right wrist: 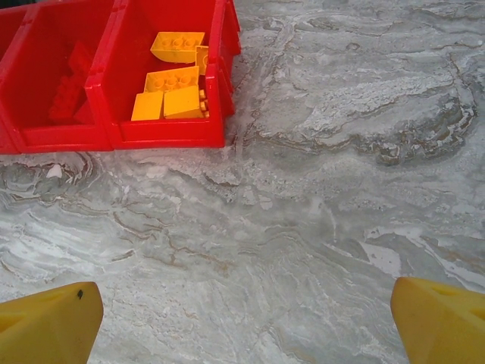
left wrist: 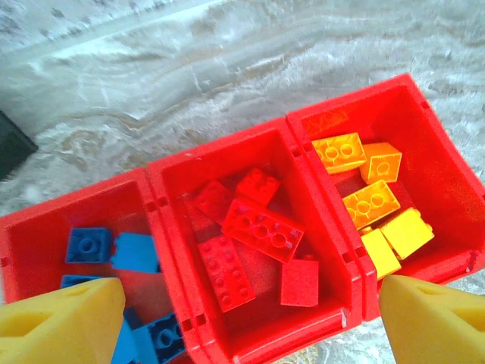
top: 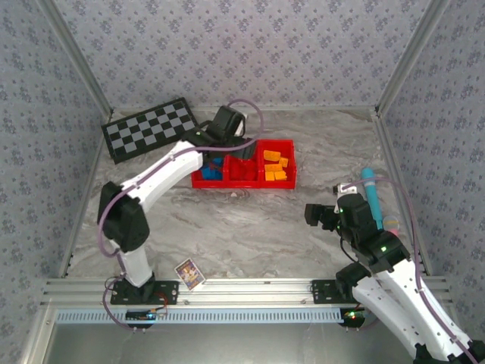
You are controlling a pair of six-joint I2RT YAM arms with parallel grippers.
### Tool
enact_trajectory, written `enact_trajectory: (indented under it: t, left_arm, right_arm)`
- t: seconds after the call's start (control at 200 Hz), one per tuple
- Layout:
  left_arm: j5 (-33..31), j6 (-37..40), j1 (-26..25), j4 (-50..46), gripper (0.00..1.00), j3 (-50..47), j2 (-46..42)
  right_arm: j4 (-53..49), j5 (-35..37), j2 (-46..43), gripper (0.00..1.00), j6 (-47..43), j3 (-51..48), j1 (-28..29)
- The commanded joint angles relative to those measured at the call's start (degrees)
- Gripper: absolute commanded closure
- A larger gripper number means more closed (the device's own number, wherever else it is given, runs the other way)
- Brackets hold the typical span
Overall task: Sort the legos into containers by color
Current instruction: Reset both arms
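Card [top: 189, 273] at the table [top: 250, 235] near edge. Right gripper [right wrist: 246, 318] spread wide, empty, over bare marble near the right edge; teal marker [top: 370, 196] just beyond. Left gripper [left wrist: 246, 322] hangs over the tray [top: 241, 184], jaws apart, nothing held. Tray sits far-centre: blue legos [left wrist: 89, 245] left bin, red legos [left wrist: 263, 229] middle, yellow legos [left wrist: 370, 203] right. Every brick I see is binned by colour, so the sort looks done. Next: lift left arm clear. Checkerboard [top: 150, 129] in far-left corner. Patterned wallpaper on three sides.
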Motion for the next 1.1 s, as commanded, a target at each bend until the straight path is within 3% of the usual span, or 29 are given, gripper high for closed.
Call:
enact_trajectory:
  t: [0.0, 0.17, 0.235, 0.38, 0.54, 0.695, 0.885, 0.94, 0.994, 1.059, 1.094]
  left_arm:
    - [-4.63, 1.11, 0.04, 6.94, 0.13, -6.96, -7.37]
    - [-8.51, 1.31, 1.56, 20.63, 0.09, -24.99, -20.59]
    - [-8.66, 0.51, 3.32, 25.41, 0.01, -32.12, -25.99]
    - [-9.18, -3.67, 9.32, 34.04, 0.0, -46.16, -35.08]
    - [-12.44, -4.49, 14.04, 38.16, 0.0, -56.98, -41.78]
    - [-20.16, -2.76, 15.99, 43.25, 0.0, -65.34, -45.43]
    - [-32.74, -9.94, 17.41, 46.34, 0.0, -71.23, -45.94]
    - [-31.99, -9.94, 18.12, 47.51, 0.0, -72.22, -45.71]
    - [-30.13, -8.75, 18.92, 49.03, 0.0, -72.75, -45.35]
    - [-27.54, -7.16, 19.84, 50.3, 0.0, -72.95, -45.1]
    - [-26.57, -5.79, 20.22, 51.66, 0.0, -73.12, -44.87]
  right_arm:
    - [1.71, 2.22, 0.58, 0.0, 0.55, 0.28, -0.64]
    - [4.34, 4.62, 3.38, 0.0, 1.72, -0.02, -2.15]
    - [5.69, 5.04, 4.96, 0.0, 2.2, -0.06, -3.38]
    - [12.68, 5.99, 8.32, 0.0, 2.19, -2.1, -8.16]
    - [30.59, 5.99, 8.33, 0.0, -3.96, -11.34, -14.12]
    - [59.07, 5.72, 10.11, 0.0, -13.48, -24.57, -20.01]
    - [72.15, -3.96, 26.93, 0.01, -19.05, -24.18, -28.82]
    - [77.53, -4.19, 34.17, 0.0, -20.03, -23.45, -28.75]
    - [74.2, -6.14, 37.7, 0.0, -20.27, -19.63, -28.49]
    - [81.77, -9.02, 43.3, 0.0, -22.23, -18.66, -27.6]
    - [79.39, -8.62, 45.63, 0.0, -24.16, -15.67, -26.79]
